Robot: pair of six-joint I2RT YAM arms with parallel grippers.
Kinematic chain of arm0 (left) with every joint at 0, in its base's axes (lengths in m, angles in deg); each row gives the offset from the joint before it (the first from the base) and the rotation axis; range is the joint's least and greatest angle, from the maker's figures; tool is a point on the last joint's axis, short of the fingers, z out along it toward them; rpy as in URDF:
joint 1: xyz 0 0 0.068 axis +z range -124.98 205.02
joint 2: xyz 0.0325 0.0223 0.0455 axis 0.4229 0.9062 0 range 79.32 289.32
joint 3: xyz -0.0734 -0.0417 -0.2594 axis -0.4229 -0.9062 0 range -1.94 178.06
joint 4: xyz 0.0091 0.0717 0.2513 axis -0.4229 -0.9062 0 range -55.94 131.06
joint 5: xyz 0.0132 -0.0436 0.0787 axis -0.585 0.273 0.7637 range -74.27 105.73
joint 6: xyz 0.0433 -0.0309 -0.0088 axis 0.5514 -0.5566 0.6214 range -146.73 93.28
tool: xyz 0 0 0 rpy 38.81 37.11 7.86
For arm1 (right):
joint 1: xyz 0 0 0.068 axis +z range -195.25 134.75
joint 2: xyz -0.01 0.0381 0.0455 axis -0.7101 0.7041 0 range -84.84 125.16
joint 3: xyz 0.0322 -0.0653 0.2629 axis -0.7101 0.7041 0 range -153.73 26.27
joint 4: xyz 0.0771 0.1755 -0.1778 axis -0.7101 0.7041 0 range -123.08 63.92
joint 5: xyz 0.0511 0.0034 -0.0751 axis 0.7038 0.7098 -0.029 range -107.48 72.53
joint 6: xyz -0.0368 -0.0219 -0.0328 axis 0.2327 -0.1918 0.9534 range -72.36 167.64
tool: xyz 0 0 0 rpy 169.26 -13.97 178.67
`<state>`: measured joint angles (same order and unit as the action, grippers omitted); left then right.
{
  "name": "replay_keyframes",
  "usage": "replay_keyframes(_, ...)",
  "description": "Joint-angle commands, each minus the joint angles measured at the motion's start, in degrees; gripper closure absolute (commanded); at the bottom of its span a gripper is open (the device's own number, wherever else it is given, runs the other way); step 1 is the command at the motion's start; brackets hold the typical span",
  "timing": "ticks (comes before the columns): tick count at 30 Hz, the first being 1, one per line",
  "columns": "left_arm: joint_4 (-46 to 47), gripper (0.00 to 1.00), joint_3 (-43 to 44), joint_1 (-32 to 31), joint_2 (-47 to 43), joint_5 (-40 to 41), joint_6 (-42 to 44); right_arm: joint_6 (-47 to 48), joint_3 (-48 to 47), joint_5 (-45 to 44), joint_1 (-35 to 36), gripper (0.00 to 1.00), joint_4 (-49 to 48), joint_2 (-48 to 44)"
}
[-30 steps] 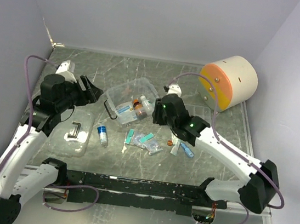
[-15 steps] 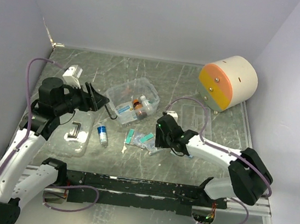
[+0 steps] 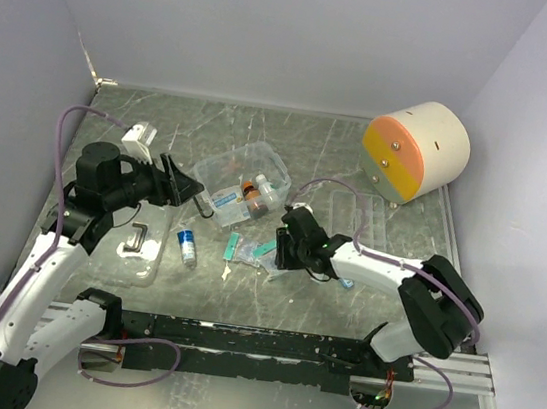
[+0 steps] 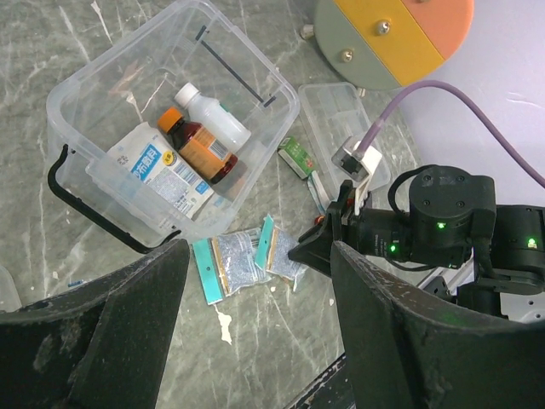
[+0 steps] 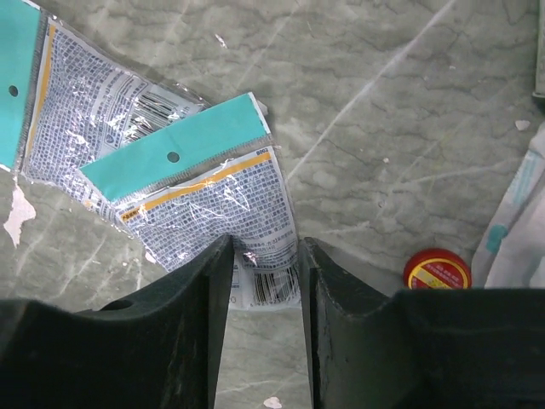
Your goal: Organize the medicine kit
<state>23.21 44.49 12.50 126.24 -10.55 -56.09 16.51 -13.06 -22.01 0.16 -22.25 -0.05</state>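
The clear plastic box (image 3: 219, 170) sits mid-worktop (image 3: 164, 119), holding two bottles (image 4: 213, 115) (one white, one brown glass) and one carton (image 4: 157, 175). The left end effector (image 3: 186, 191) hangs spread wide. The right end effector (image 5: 264, 256) straddles one of two crinkly, teal-topped packets (image 5: 213, 204); whether it pinches, I cannot tell.

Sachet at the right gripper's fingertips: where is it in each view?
Top external: the sachet lies just left of the right gripper, below the medicine kit.
Left wrist: the sachet is at centre, in front of the gripper's tips.
Right wrist: the sachet is at centre, its lower edge between the fingers.
Shared landmark: the second teal-topped sachet, overlapping it.
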Motion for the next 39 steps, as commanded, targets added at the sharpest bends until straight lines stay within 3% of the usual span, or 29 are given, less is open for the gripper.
replay_keyframes(1, 3.03, 0.22, 0.09, 0.47, 1.14, -1.88, 0.12, 2.32, -0.07, 2.26, -0.31, 0.67, 1.99, 3.06)
replay_keyframes(6, 4.48, 0.24, 0.47, 0.47, 2.91, -4.03, 0.13, 2.13, -0.90, -2.30, -0.32, 0.81, 3.01, 1.84)
replay_keyframes(13, 4.39, 0.25, 0.78, 0.38, 4.20, -4.24, -0.20, 0.06, 1.28, -8.77, -0.30, 0.85, 0.79, -7.06)
replay_keyframes(23, 6.78, 0.24, -0.62, -0.87, 4.56, -7.51, -1.93, -0.66, 4.79, -9.38, -0.32, 0.87, -4.80, -16.63)
replay_keyframes(28, 6.43, 0.21, 0.48, -6.15, 6.94, -7.71, -1.63, -2.40, 3.92, -7.85, -0.32, 0.87, -6.75, -18.64)
replay_keyframes(33, 7.06, 0.17, 4.85, -14.11, 12.59, -1.51, -3.58, -6.93, -0.62, -4.23, -0.24, 0.87, -8.93, -21.75)
replay_keyframes(39, 12.00, 0.16, 8.75, -15.25, 15.46, -0.45, -13.14, -4.32, -13.19, 0.29, -0.19, 0.87, -1.38, -17.09)
